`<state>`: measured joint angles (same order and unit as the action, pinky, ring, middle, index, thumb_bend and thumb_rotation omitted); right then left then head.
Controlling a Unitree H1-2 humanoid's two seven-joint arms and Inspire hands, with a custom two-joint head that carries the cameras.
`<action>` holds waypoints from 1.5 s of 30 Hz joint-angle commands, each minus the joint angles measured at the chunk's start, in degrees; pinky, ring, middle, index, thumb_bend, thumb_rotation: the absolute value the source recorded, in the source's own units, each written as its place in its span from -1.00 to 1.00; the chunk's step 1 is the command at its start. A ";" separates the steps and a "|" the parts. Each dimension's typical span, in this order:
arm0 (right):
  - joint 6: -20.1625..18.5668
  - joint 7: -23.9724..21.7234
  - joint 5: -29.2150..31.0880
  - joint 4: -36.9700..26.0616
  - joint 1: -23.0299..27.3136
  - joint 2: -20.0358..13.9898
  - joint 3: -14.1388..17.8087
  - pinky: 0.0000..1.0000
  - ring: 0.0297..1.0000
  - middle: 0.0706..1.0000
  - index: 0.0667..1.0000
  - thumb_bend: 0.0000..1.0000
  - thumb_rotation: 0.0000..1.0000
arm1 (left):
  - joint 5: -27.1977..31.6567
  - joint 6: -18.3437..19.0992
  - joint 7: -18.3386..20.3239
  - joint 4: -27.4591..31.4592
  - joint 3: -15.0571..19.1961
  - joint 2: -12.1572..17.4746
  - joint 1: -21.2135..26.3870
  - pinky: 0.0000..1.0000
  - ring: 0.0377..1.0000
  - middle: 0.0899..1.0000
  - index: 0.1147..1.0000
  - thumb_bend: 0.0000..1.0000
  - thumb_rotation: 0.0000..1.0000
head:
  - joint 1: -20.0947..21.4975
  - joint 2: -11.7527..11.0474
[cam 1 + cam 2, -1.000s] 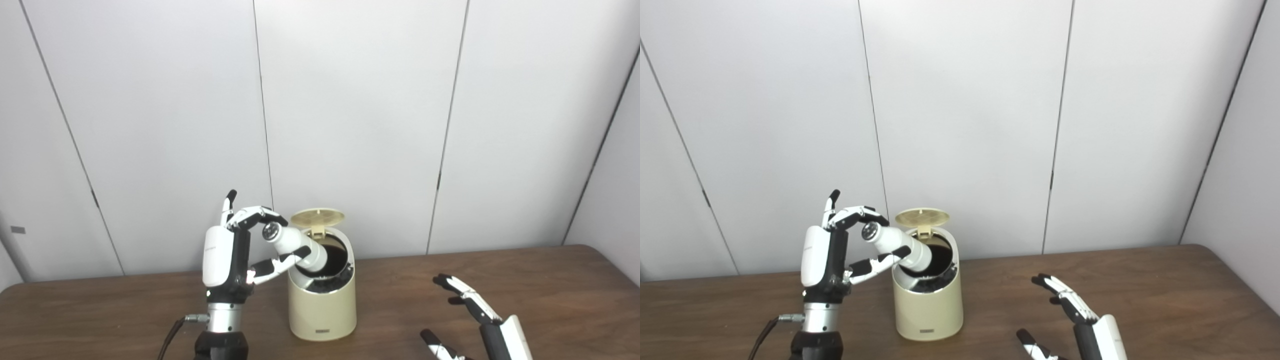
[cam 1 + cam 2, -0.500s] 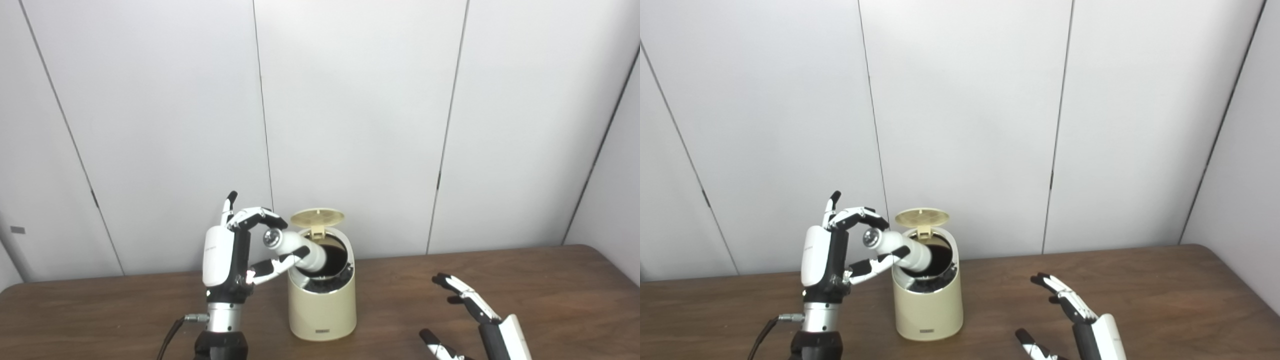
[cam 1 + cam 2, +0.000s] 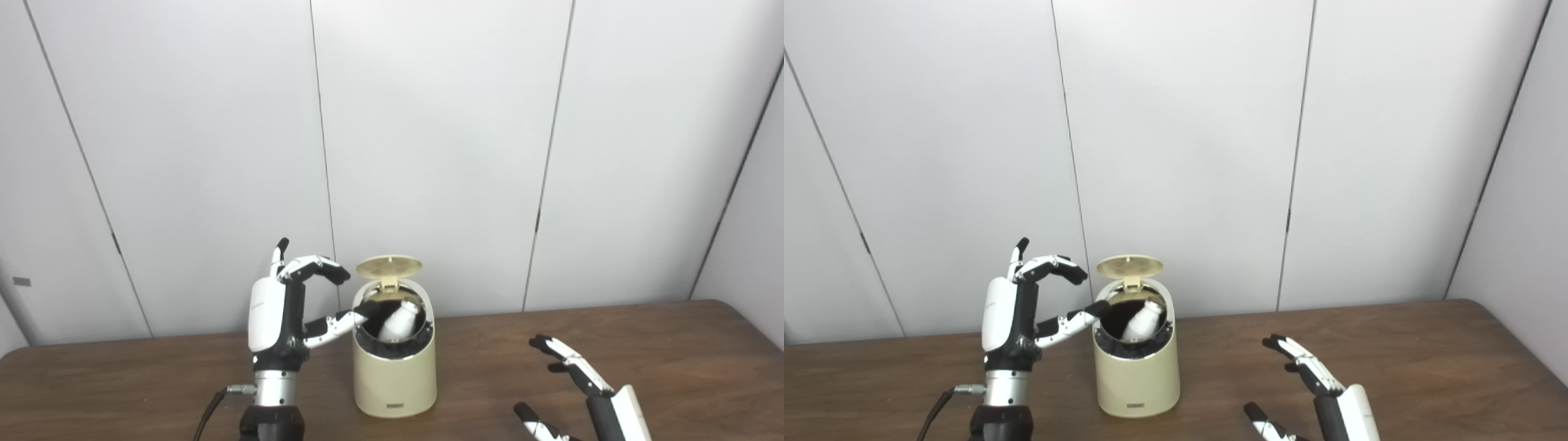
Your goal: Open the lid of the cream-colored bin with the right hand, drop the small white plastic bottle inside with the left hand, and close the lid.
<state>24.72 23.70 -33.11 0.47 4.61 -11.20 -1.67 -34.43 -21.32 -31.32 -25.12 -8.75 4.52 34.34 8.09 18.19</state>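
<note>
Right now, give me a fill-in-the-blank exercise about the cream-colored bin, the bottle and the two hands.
1. The round hinged lid of the cream-colored bin stands ____.
2. The small white plastic bottle lies ____ the bin.
3. The left hand holds ____.
4. The right hand hovers with fingers ____.

Missing words: open; inside; nothing; apart

Lighting bright, even and diffuse across both views. White wall (image 3: 429, 122) near washed out, no hard glare. Table (image 3: 674, 355) carries a soft sheen and only faint shadow at the bin (image 3: 395, 380) base. Bin interior dark. Focus slightly soft throughout; no motion blur; panel seams lean at the edges.
</note>
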 commanded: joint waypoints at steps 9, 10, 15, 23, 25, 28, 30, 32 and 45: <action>1.98 1.09 -0.23 2.99 -1.40 -0.47 -0.29 0.34 0.58 0.63 0.56 -0.51 -0.32 | -2.38 -4.31 -5.00 2.29 0.29 0.33 1.68 1.00 0.31 -0.14 -0.17 0.50 -0.55 | 0.17 -0.05; 2.01 1.02 -0.06 2.99 -1.40 -0.54 -0.35 0.34 0.58 0.63 0.57 -0.51 -0.32 | -2.76 -5.01 -6.30 2.55 0.22 0.35 1.51 1.00 0.25 -0.15 -0.15 0.23 -0.82 | 0.13 0.03; 2.14 1.27 0.40 3.45 -1.31 -1.03 -0.73 0.35 0.58 0.64 0.57 -0.46 -0.19 | -0.88 -5.58 -7.64 5.87 0.05 0.84 -0.05 1.00 0.15 -0.16 -0.13 0.05 -1.00 | 0.12 0.08; 2.18 2.25 1.47 3.04 -1.04 -2.60 -2.42 0.39 0.61 0.66 0.61 -0.36 0.02 | 23.88 -4.58 4.03 19.61 5.46 -0.94 -7.36 0.88 0.20 -0.14 -0.15 0.05 -1.00 | 0.28 0.39; 2.18 1.76 2.97 2.53 -0.90 -3.63 -3.48 0.44 0.64 0.69 0.65 -0.24 0.24 | 27.76 -3.96 6.55 21.89 7.29 -0.53 -8.99 0.55 0.19 -0.14 -0.15 0.04 -1.00 | 0.23 0.34; 2.16 0.00 4.35 1.44 -0.77 -4.98 -4.42 0.59 0.74 0.77 0.74 0.21 0.65 | 27.41 -3.69 9.69 23.56 9.25 1.49 -10.97 0.13 0.10 -0.12 -0.14 0.03 -1.00 | 0.33 0.35; 1.72 -2.52 5.17 0.37 -0.76 -5.56 -4.48 0.69 0.81 0.83 0.81 0.45 0.78 | 27.73 -2.66 14.19 24.79 8.84 4.29 -12.36 0.13 0.15 0.05 -0.14 -0.01 -0.91 | 0.16 0.47; -0.16 -6.28 6.12 -1.37 -0.59 -6.21 -4.51 0.86 0.95 0.96 0.95 0.68 0.89 | 30.63 0.29 20.87 26.74 7.58 8.09 -13.78 0.49 0.55 0.49 0.42 -0.22 0.54 | -0.20 0.43; -17.24 -22.26 0.25 -20.63 7.18 -6.54 -1.94 1.00 1.00 1.00 1.00 0.66 0.91 | 42.11 7.68 34.14 29.90 9.77 10.52 -18.89 1.00 1.00 1.00 1.00 -0.07 1.00 | -0.68 0.19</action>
<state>8.35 1.89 -32.30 -17.74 9.44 -16.96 -4.66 7.37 -12.44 2.68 3.24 -0.13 14.43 14.10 7.38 18.46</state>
